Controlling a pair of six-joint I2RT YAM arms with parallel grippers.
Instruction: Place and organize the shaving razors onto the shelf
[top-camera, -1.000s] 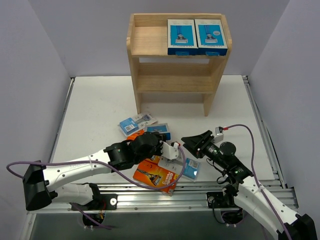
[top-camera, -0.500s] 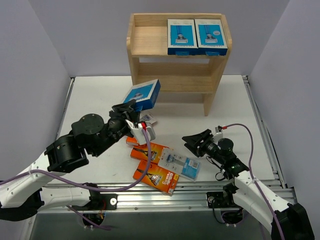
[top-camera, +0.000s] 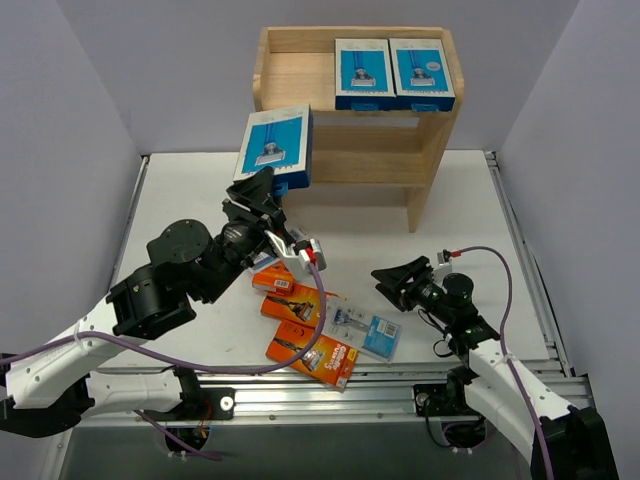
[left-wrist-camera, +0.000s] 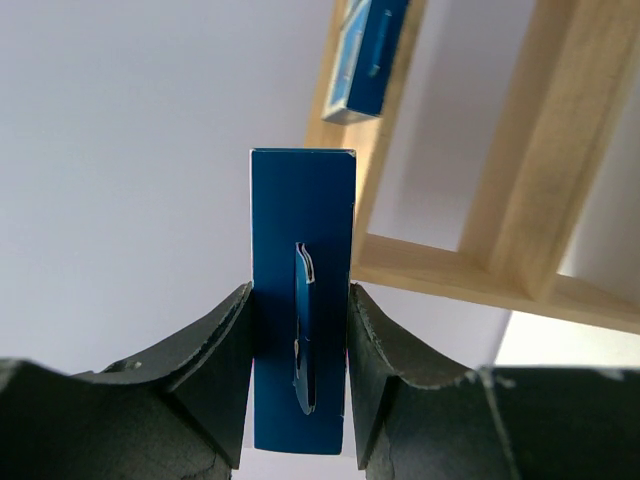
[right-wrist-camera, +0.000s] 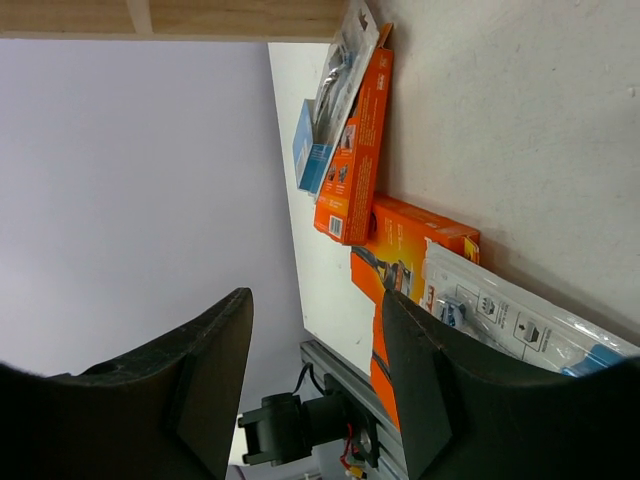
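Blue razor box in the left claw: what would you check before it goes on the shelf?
1. Grip: left gripper clamps the blue box from both sides. Ok.
2. Room: shelf top tier bare left of two blue boxes. Ok.
3. Box high enough for that tier: cannot tell.
4. Other arm: right gripper open, empty, away from the shelf. Ok.
5. Everything shelved: orange boxes and blister card lie on the table. Not ok.
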